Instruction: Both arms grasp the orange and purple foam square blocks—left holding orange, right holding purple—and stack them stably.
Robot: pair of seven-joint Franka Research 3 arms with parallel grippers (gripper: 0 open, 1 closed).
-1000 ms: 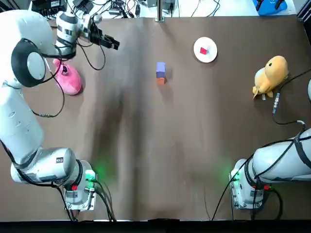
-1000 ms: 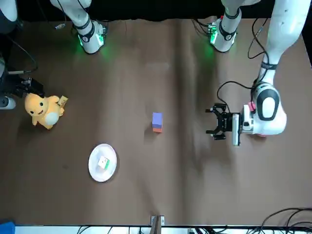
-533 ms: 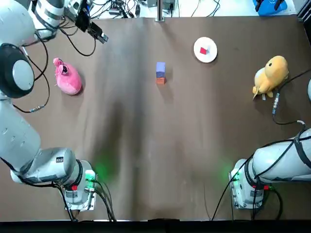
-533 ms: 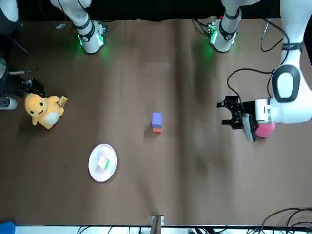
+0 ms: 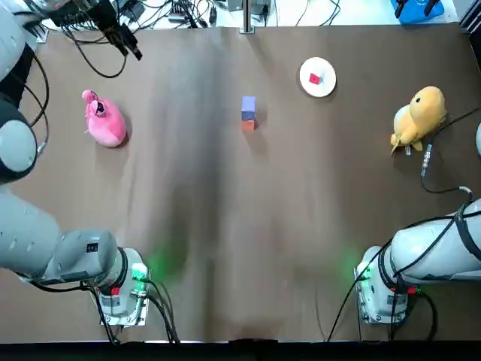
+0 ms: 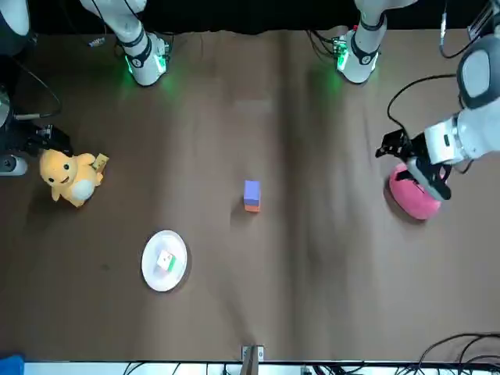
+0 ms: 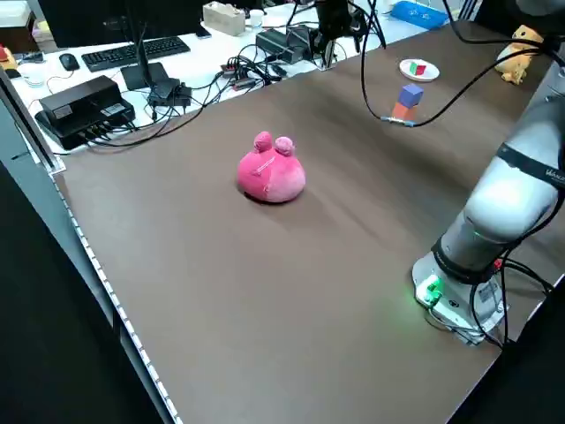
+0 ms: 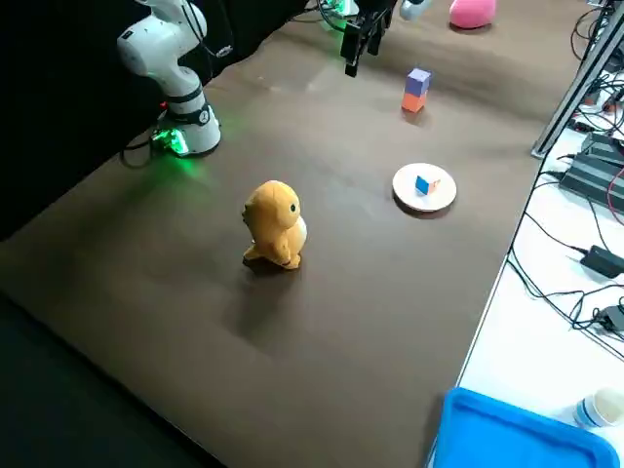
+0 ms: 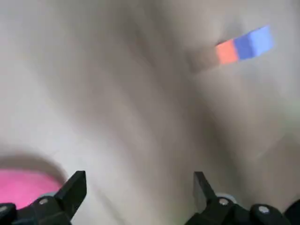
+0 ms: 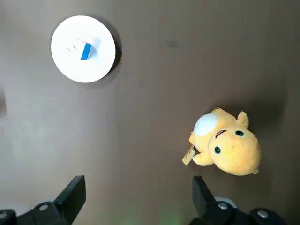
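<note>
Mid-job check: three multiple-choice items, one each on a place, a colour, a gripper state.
1. The pink plush lies: A) on the robot's left; B) on the robot's right; C) dead centre.
2. The upper block of the stack is: A) orange; B) purple; C) red.
3. The left gripper is: A) shut on a block; B) open, empty; C) shut on the plush.
A: top view shows it left of the stack. B: purple block sits on orange block. B: its fingers stand apart, nothing between.
</note>
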